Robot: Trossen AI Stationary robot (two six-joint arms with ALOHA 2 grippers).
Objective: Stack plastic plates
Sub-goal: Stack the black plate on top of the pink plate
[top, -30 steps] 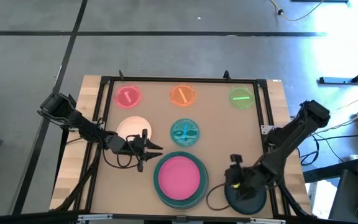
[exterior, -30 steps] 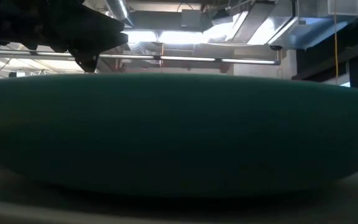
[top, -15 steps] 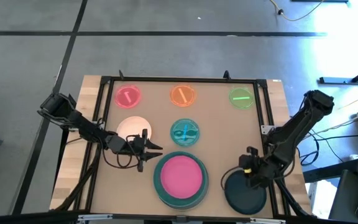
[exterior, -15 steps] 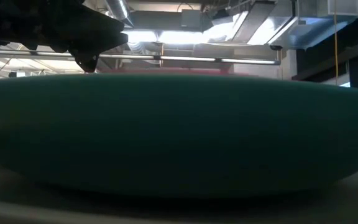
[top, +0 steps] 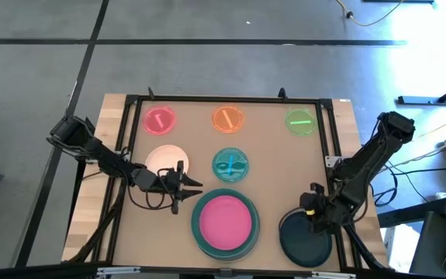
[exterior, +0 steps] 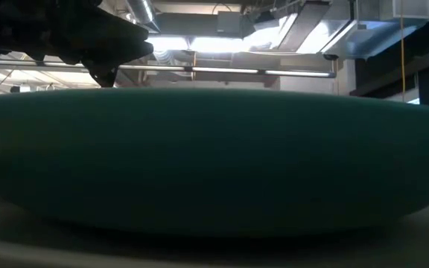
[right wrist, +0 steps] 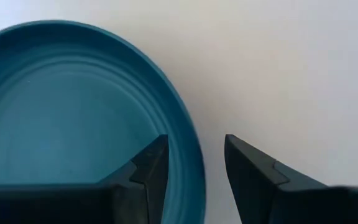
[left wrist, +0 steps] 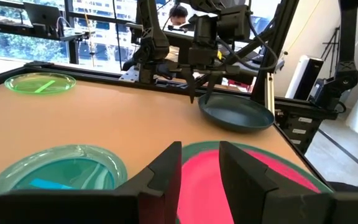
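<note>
Pale pink, the medium plate (top: pixel 163 160) lies just behind the left gripper (top: pixel 195 184), which hovers well above the bench (top: pixel 269 194) with its fingers parted by a narrow gap and nothing between them. Just ahead of that gripper sits the magenta plate (top: pixel 224 219) nested in the large teal plate (top: pixel 197 229), probably the base of the stack and so kept near the bench's front edge. The clear blue plate (top: pixel 230 165) lies just beside the gripper's tips, on the far side. Well beyond, along the back edge, the small translucent pink plate (top: pixel 159 120), orange plate (top: pixel 228 118) and green plate (top: pixel 300 122) wait in a row, apparently smallest last.

The right gripper (top: pixel 311 211) hangs at the far rim of the dark plate (top: pixel 307 242), open, with one finger inside the rim and one outside, seemingly placed to pinch the lip and lift.

That straddle shows only in the right wrist view, where the right gripper (right wrist: pixel 194 168) brackets the plate's edge (right wrist: pixel 73 112). The left wrist view shows the right gripper's tips above the rim, not touching. The low view is filled by the teal plate's wall (exterior: pixel 214 160).
</note>
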